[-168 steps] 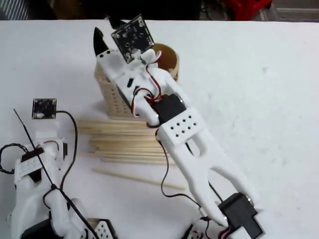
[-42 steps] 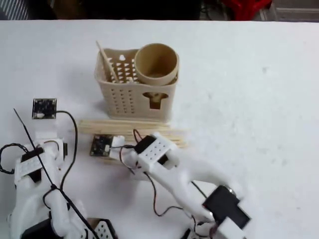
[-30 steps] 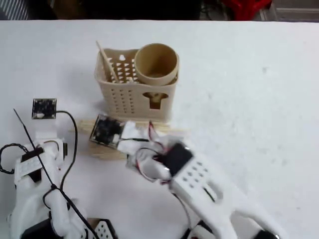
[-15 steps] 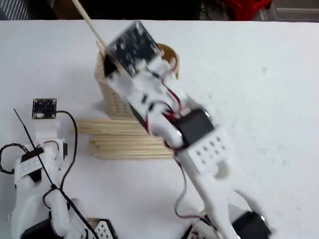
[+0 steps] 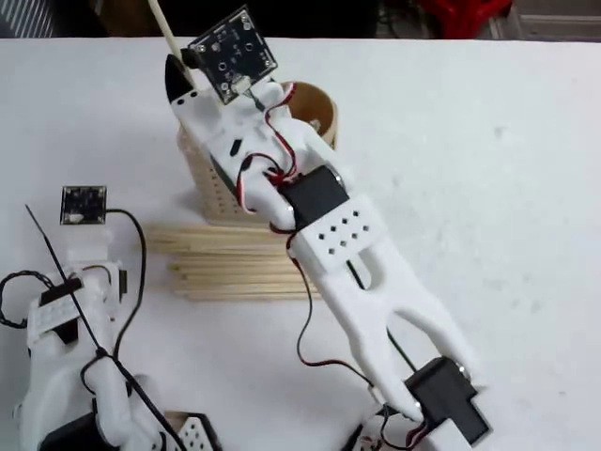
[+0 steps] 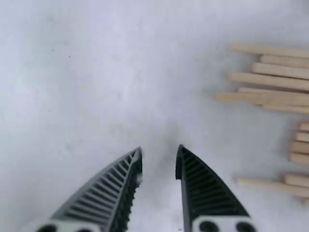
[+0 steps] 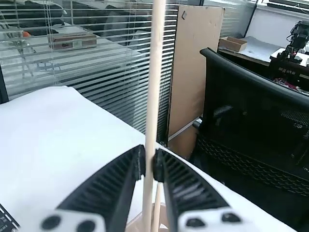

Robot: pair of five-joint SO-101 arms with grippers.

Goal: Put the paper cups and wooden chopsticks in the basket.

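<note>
The right gripper (image 7: 149, 163) pinches one wooden chopstick (image 7: 155, 72) roughly upright over the far basket (image 5: 214, 193), seemingly to drop it beside the paper cup (image 5: 317, 105). The left gripper (image 6: 158, 155) rests parted near the chopstick pile (image 5: 235, 268).

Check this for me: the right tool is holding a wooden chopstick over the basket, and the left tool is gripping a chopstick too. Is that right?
Not quite. The left wrist view shows the left tool open and empty over the table, near the loose chopsticks. The right tool is indeed shut on a wooden chopstick over the basket.
</note>
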